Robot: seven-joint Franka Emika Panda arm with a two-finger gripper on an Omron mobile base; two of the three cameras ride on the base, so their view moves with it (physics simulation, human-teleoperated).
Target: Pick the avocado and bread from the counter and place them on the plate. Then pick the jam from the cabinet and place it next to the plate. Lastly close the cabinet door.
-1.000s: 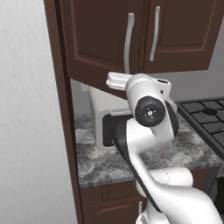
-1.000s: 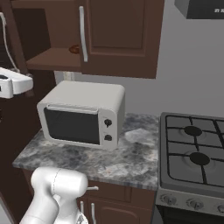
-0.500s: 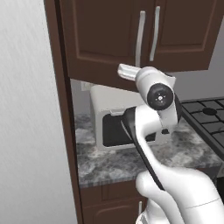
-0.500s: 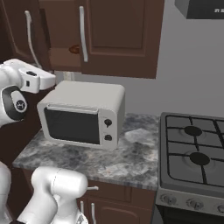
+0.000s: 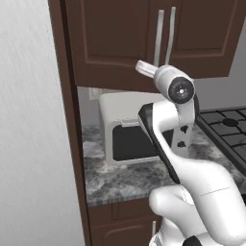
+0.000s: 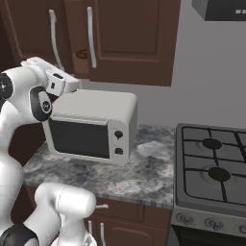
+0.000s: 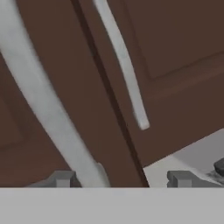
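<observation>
The dark brown cabinet (image 5: 120,43) hangs over the counter (image 5: 115,180), and its two doors stand side by side. The left cabinet door (image 6: 33,33) carries a long silver handle (image 7: 48,113), which runs down between my fingertips, close to the left one (image 7: 61,178). My gripper (image 7: 122,178) is open just in front of the doors, holding nothing; the gripper (image 5: 140,67) sits level with the handles' lower ends. A small orange-red bit, seemingly the jam (image 6: 81,54), shows at the seam between the doors. Avocado, bread and plate are out of view.
A white microwave (image 6: 91,129) stands on the marbled counter (image 6: 134,178) right under my gripper (image 6: 73,85). A gas stove (image 6: 211,168) lies to the right. A tall dark panel and a grey wall (image 5: 29,144) close off the left side.
The left cabinet door has swung from wide open to partly open. My hand has moved right with it, up to the doors' fronts.
</observation>
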